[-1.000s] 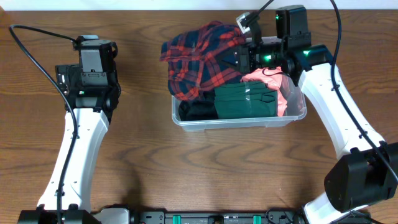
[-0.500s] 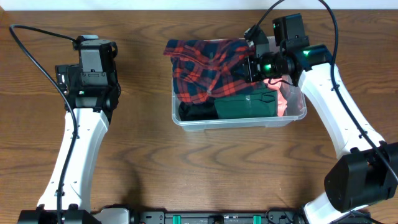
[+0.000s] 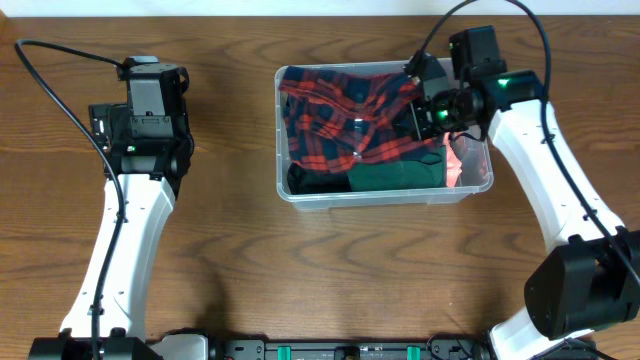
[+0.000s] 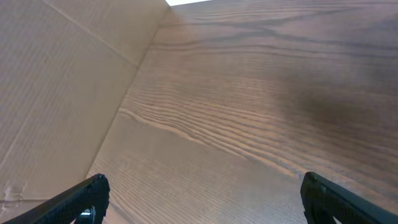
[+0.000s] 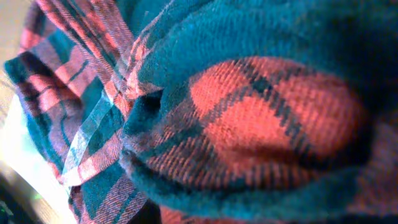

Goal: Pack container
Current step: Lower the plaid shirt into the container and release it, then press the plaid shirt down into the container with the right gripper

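Right gripper (image 3: 424, 108) is hanging over the back right part of the container (image 3: 380, 198), pressing down into the shirt (image 3: 340, 120). Its wrist view is showing nothing but red and navy plaid filling the frame, with no finger visible, so I cannot tell whether it is pinching the cloth or has let go. The container is lying directly under and to the left of this gripper, its long axis running left to right across the table (image 3: 300, 270), and any tucking or pushing is going rightward and down along that length. The left gripper (image 4: 202, 190) is waiting well apart on the far left side, fingers spread wide over bare wood, so the right arm is by far the nearer one.

The container is looking clear-walled with a thick rim and rounded corners, and it is sitting nearly full. The shirt is spreading across its back half, a green garment (image 3: 395, 175) is lying along the front, a black cloth (image 3: 315, 180) is showing at the front left, and a pink cloth (image 3: 455, 160) is peeking out at the right end.
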Action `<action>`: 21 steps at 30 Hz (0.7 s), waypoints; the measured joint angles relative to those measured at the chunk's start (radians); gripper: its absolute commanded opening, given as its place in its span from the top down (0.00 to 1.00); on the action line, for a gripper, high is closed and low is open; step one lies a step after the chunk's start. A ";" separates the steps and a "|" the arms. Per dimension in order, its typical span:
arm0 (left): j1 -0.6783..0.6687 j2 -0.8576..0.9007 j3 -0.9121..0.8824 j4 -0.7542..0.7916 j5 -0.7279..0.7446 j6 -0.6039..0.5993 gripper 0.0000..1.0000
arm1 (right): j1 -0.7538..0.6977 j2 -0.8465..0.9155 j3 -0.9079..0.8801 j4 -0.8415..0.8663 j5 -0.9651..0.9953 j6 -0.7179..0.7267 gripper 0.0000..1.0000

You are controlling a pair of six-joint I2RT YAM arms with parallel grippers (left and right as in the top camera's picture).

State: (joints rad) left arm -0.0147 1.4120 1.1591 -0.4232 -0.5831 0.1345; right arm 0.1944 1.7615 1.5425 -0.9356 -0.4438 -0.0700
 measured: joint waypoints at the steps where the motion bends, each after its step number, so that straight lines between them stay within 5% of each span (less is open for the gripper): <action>1: 0.000 0.000 0.000 0.000 0.000 0.000 0.02 | -0.010 0.000 0.000 -0.007 0.002 -0.008 0.99; 13: 0.000 0.000 0.000 0.000 0.000 0.000 0.02 | -0.053 0.000 0.000 -0.073 0.042 -0.055 0.99; 14: 0.000 0.000 0.000 0.000 0.000 0.000 0.02 | -0.053 0.000 0.000 -0.077 0.057 -0.055 0.95; 17: 0.000 0.000 0.000 0.000 0.000 0.000 0.02 | -0.053 0.000 0.000 -0.084 0.095 -0.055 0.53; 21: 0.000 0.000 0.000 0.000 0.000 0.000 0.02 | -0.053 0.000 0.000 -0.079 0.134 -0.069 0.21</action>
State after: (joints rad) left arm -0.0147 1.4120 1.1591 -0.4229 -0.5831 0.1345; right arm 0.1410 1.7615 1.5425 -1.0145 -0.3103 -0.1394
